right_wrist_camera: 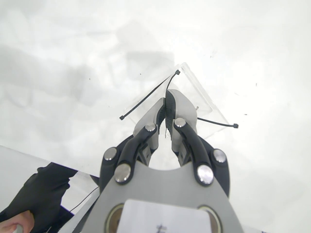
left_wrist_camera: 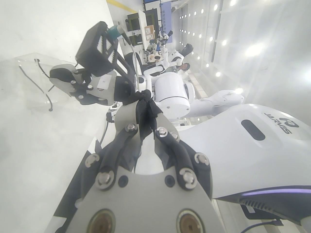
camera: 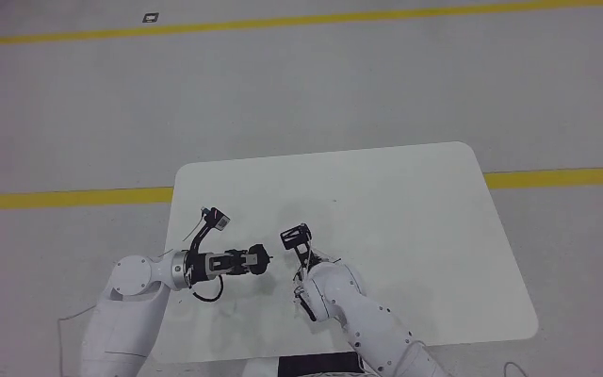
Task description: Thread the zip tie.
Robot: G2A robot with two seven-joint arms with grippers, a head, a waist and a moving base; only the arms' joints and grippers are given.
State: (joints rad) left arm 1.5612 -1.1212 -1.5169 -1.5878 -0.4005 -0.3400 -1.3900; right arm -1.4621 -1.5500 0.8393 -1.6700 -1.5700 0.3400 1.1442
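Currently right gripper (right_wrist_camera: 166,105) jaws clamp tight on thin black plastic zip tie (right_wrist_camera: 177,72) over clear plastic tray (right_wrist_camera: 195,90); left gripper (left_wrist_camera: 145,99) closed, contents unclear; lift slowly, keep head free, align before threading.

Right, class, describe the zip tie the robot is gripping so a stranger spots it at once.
On the white table lies a clear tray of black zip ties. Pick the zip tie clamped in the right gripper; the others lie free.

Tray (right_wrist_camera: 203,98): on table (camera: 424,207), below right gripper (right_wrist_camera: 165,107).
Zip tie (right_wrist_camera: 177,72): pinched in that gripper, over tray.
Other ties (right_wrist_camera: 145,97): in tray, either side.
Left gripper (camera: 266,254): left of right gripper, near.
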